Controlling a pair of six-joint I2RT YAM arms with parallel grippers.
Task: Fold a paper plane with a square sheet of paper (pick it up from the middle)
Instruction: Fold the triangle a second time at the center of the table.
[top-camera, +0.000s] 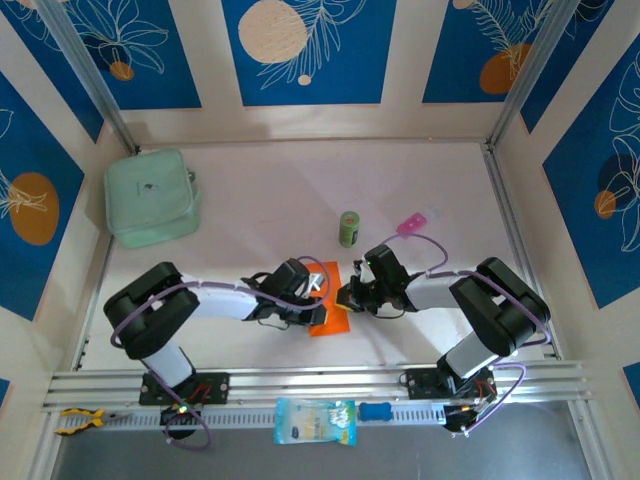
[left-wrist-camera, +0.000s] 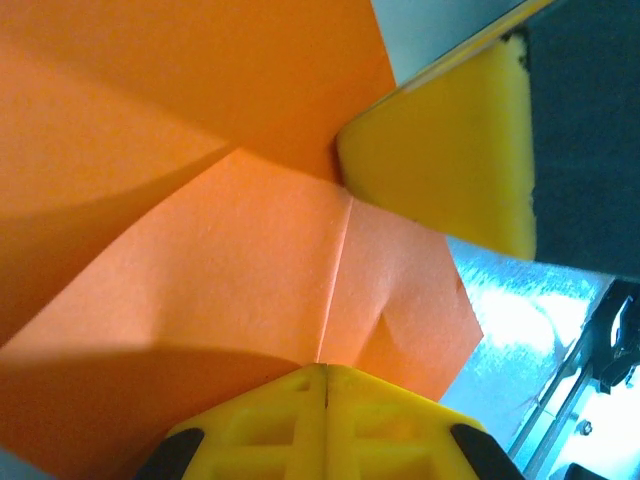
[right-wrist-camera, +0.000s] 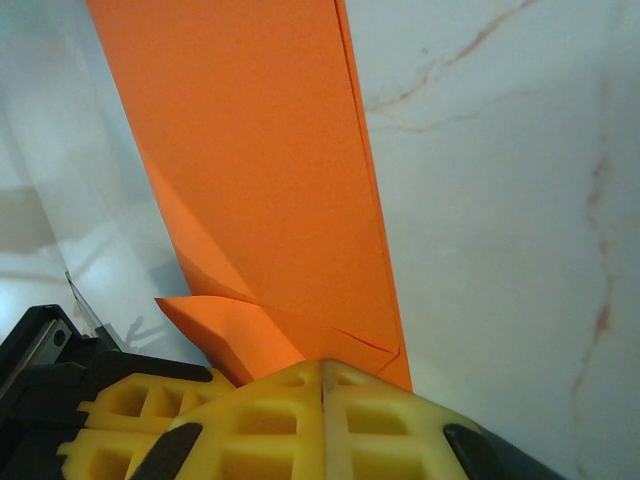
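Pale table (top-camera: 280, 190), orange paper (top-camera: 332, 320) pinched

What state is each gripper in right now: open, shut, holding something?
Left gripper: fingers shut on the orange paper.
Right gripper: fingers shut on the same orange paper.

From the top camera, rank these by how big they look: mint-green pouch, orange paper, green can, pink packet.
1. mint-green pouch, clearly largest.
2. orange paper, though part of it is hidden, so its full size is unsure.
3. green can and pink packet: too alike to rank.
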